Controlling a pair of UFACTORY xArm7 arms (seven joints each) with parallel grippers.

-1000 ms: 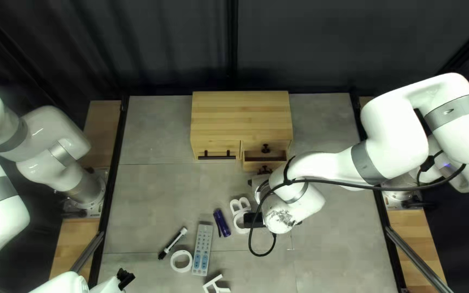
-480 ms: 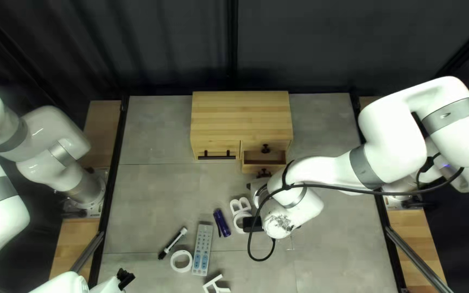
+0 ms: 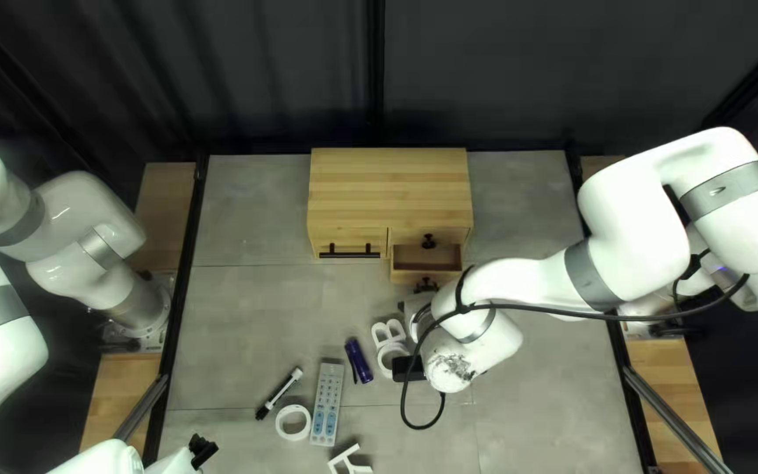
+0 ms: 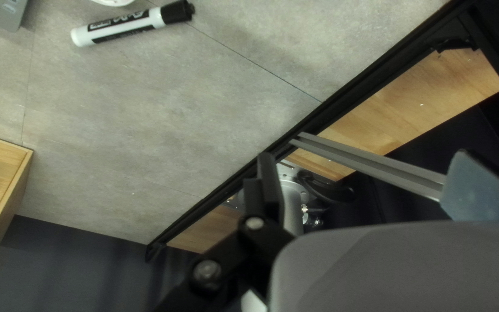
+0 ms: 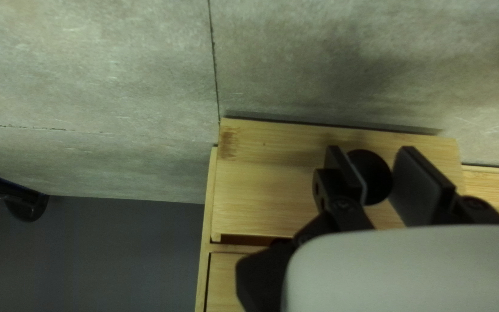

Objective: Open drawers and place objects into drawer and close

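You look to be at the opening step: the lower drawer (image 3: pixel 450 275) stands out from the cabinet (image 3: pixel 389 186), upper middle of the top left view. Your right pincer (image 5: pixel 369 153) is clamped on its knob (image 5: pixel 372 173); your left pincer (image 4: pixel 365 156) is spread, empty. Once there's room inside, release and back off, then fetch the marker (image 3: pixel 279 392), lower left on the table (image 3: pixel 247 325).

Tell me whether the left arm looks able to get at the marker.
Probably yes: its claw is open and empty, with nothing visible standing between it and the marker.
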